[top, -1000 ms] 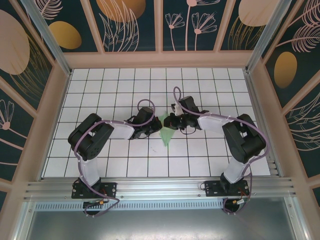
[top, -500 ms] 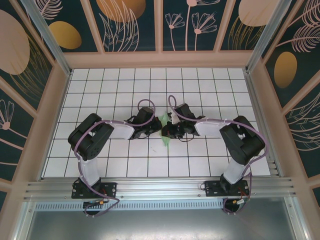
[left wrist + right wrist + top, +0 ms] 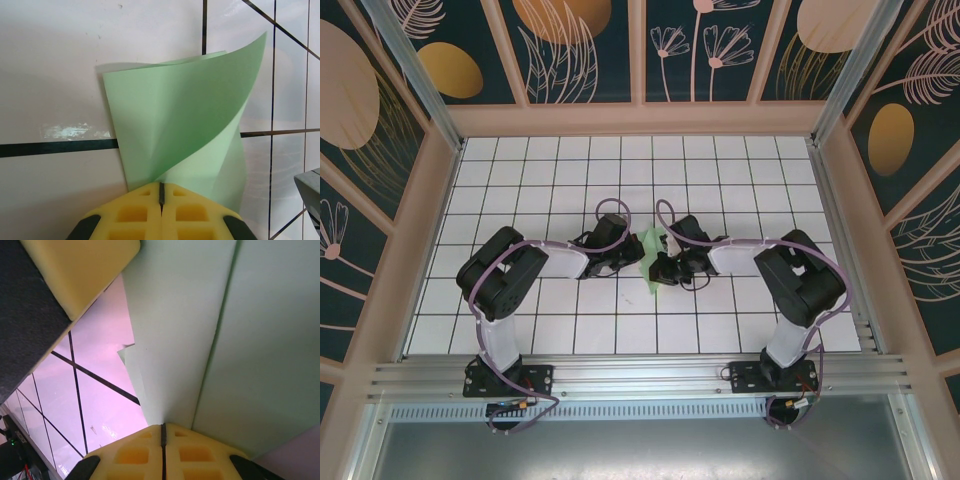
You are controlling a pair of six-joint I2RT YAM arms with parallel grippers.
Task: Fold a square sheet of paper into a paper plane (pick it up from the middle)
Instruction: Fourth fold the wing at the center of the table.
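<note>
Left gripper (image 3: 161,194), closed, pinches paper plane (image 3: 185,115); right gripper, shut, presses along it to crease it.

Top view: bright, even, sharp.
Left wrist: glare on table (image 3: 65,131) at 9 o'clock; soft shadow behind sheet of paper (image 3: 180,115).
Right wrist: pink cast at 8 o'clock.

We've got pale mint-green paper (image 3: 185,125), plain all over. The gripper pads (image 3: 132,212) are yellow foam, table (image 3: 570,170) is white with a black grid, walls (image 3: 590,50) dark teal with peach-gold leaves and flowers, cables (image 3: 613,202) purple.
</note>
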